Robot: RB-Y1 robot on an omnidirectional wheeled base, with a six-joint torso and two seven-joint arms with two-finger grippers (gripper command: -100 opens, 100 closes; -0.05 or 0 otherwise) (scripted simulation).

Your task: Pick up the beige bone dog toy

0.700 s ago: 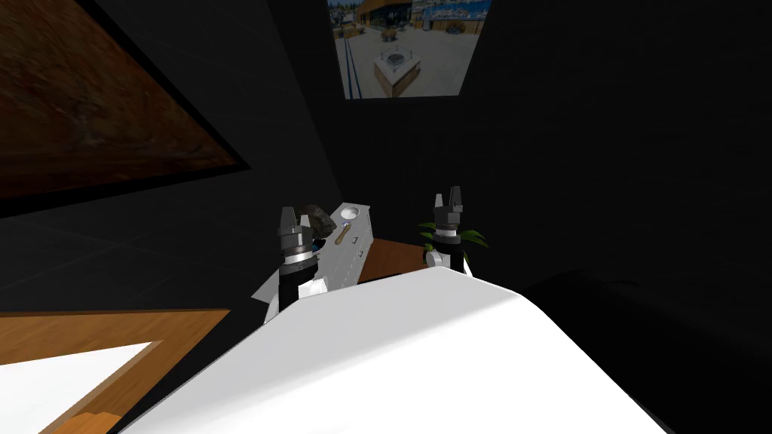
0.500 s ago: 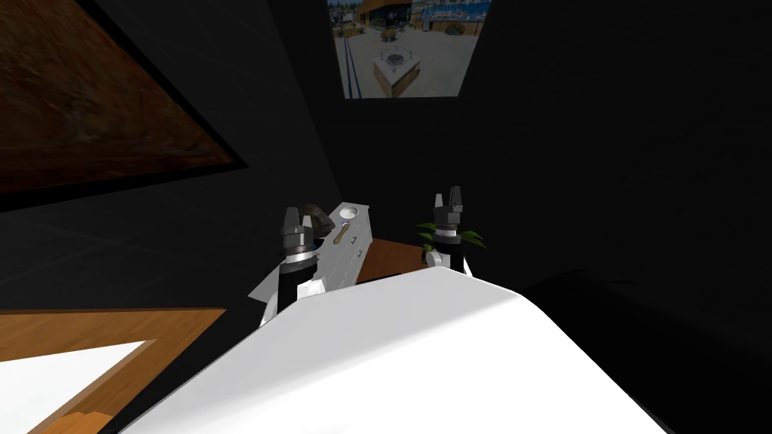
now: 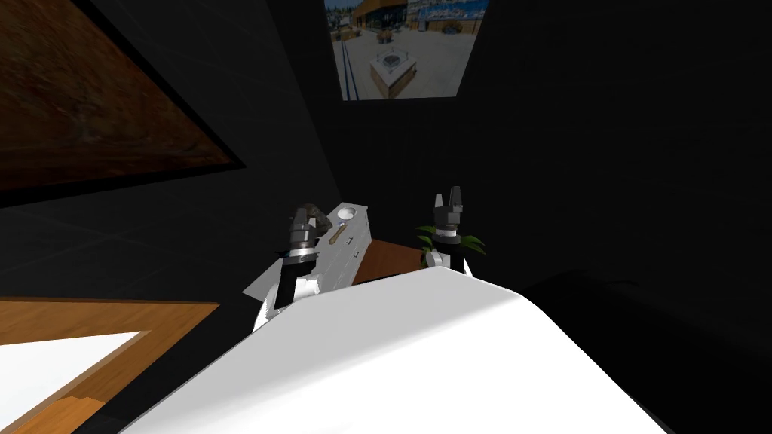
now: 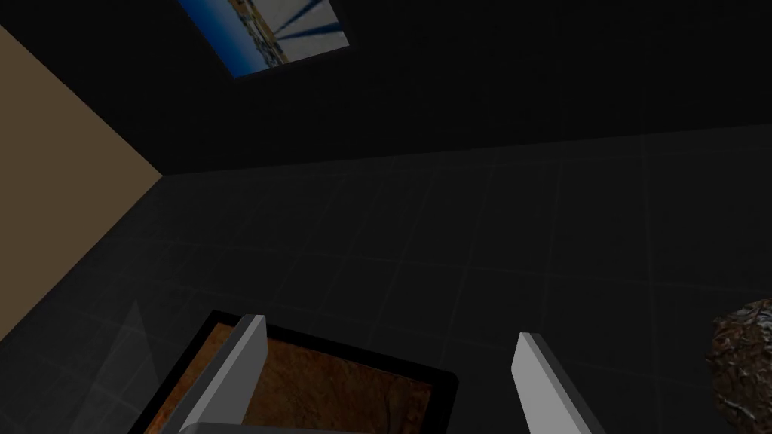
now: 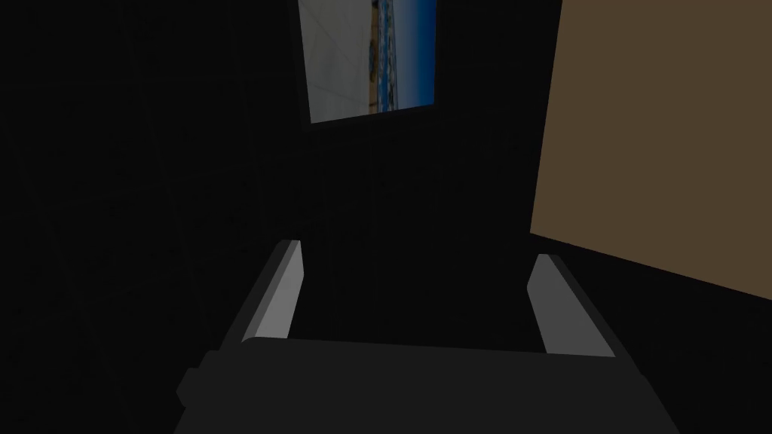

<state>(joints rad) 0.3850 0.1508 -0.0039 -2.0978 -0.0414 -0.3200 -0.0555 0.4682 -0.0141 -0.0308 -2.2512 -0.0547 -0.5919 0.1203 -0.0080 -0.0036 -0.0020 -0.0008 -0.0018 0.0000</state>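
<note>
Head view, one bone toy (image 3: 340,235), perhaps, on one white cabinet (image 3: 354,247), left pincer (image 3: 303,216), right pincer (image 3: 448,195), both apart.

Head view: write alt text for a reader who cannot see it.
A beige bone toy lies on a white cabinet in a dim room, close to the open left gripper. The open right gripper is raised near a green plant.

The room is dim, with near-black walls (image 3: 603,151). A bright window (image 3: 403,49) shows a sunlit paved yard. A large brown framed picture (image 3: 90,105) hangs nearby. A white desk (image 3: 356,247) with drawers stands on the wooden floor (image 3: 388,260), near a green plant (image 3: 473,241).
</note>
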